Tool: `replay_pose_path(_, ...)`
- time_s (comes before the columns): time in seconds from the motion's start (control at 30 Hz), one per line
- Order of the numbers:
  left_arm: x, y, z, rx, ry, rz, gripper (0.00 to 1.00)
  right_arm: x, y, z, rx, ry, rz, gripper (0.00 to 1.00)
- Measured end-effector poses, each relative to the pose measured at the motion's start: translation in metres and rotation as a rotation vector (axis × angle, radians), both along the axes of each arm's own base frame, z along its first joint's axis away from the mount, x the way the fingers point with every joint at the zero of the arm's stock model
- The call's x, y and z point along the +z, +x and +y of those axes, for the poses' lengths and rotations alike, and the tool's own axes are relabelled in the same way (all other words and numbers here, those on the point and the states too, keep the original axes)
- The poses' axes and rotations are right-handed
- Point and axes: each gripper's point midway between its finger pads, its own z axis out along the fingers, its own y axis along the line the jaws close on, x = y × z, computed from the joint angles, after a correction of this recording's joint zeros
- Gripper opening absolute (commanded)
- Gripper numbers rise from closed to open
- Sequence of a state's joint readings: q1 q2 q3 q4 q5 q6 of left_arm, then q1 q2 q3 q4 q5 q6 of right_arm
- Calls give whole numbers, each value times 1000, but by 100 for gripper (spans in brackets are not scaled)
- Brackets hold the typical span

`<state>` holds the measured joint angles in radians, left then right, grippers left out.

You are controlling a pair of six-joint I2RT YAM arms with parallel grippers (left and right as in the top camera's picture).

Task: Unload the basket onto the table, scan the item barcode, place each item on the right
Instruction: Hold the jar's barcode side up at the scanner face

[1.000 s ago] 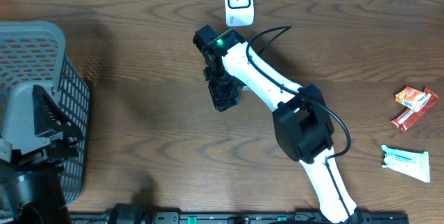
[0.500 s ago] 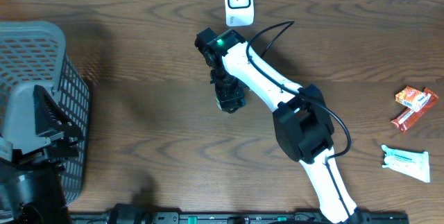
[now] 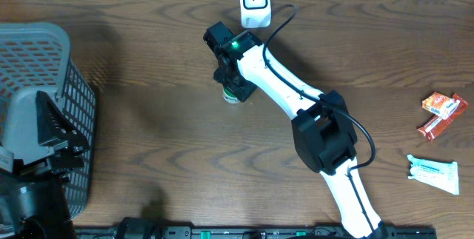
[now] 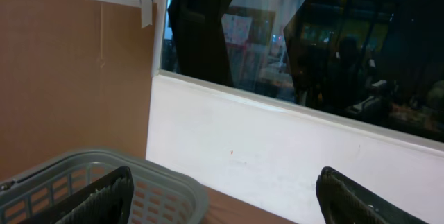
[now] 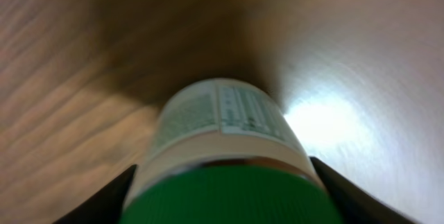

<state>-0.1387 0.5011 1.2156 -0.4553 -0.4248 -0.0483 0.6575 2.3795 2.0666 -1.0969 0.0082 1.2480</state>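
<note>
**Right jaws astride the green-capped bottle, near the scanner**

We see the right gripper (image 5: 222, 170) reached out to the middle of the far half of the table (image 3: 148, 120), pointing down over the bottle (image 3: 231, 97). In the right wrist view the bottle fills the gap. Its green cap is nearest the camera and its white label runs away toward the wood. One dark finger (image 5: 111, 195) sits at each side of it, right against the bottle wall. The jaws are partly wide and flank the bottle, but we cannot tell whether they actually press on it. The label print is too blurred to read.

The bottle sits just in front of the scanner (image 3: 254, 1) and slightly left of it. The two are near each other but not touching. The scanner is white and stands at the table's far edge, its face toward us.

The left gripper (image 4: 225, 175) is at the left edge of the table above the grey basket (image 3: 44, 54), with its jaws wide apart and nothing between them. Its wrist view shows the basket rim below, with a white wall and a dark window behind.

Far right, well apart from the bottle, lie an orange pack (image 3: 443, 104), a red pack (image 3: 435, 126) touching it, and a white packet (image 3: 433, 174) nearer us.
</note>
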Motion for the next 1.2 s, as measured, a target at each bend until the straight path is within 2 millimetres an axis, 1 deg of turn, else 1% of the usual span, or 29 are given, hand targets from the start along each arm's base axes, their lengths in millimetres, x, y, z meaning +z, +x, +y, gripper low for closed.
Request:
replay_pose_path(0.03,0,0,0,0,0,0,85,0,0,2,118,-9,-12,84)
replay_pose_path(0.1,0,0,0,0,0,1,84,-3,-10,-3,372,-48,15,89)
replay_pose_path(0.13,0,0,0,0,0,1,85,-3,-16,-6,456,-64,33,90)
replay_pose_path(0.17,0,0,0,0,0,1,84,-4,-27,-14,553,-89,77,92)
replay_pose_path(0.23,0,0,0,0,0,2,84,-4,-45,-28,692,-131,158,99)
replay_pose_path(0.3,0,0,0,0,0,2,84,-1,-57,-40,783,-164,215,99)
replay_pose_path(0.37,0,0,0,0,0,2,84,4,-62,-46,843,-180,243,99)
replay_pose_path(0.43,0,0,0,0,0,2,85,11,-60,-45,861,-179,234,99)
replay_pose_path(0.5,-1,0,0,0,0,2,85,21,-53,-39,853,-169,196,99)
replay_pose_path(0.63,-1,0,0,0,0,2,85,42,-40,-26,761,-136,125,99)
replay_pose_path(0.7,-1,0,0,0,0,2,85,46,-38,-24,702,-124,118,99)
replay_pose_path(0.77,-1,0,0,0,0,2,84,47,-39,-24,659,-118,125,99)
replay_pose_path(0.87,-1,0,0,0,0,2,84,42,-36,-20,608,-104,113,99)
replay_pose_path(1.07,-1,0,0,0,0,2,85,11,-34,-17,567,-90,113,99)
replay_pose_path(1.13,-1,0,0,0,0,2,85,4,-32,-15,560,-84,102,96)
replay_pose_path(1.2,-1,0,0,0,0,2,85,2,-30,-14,549,-76,96,94)
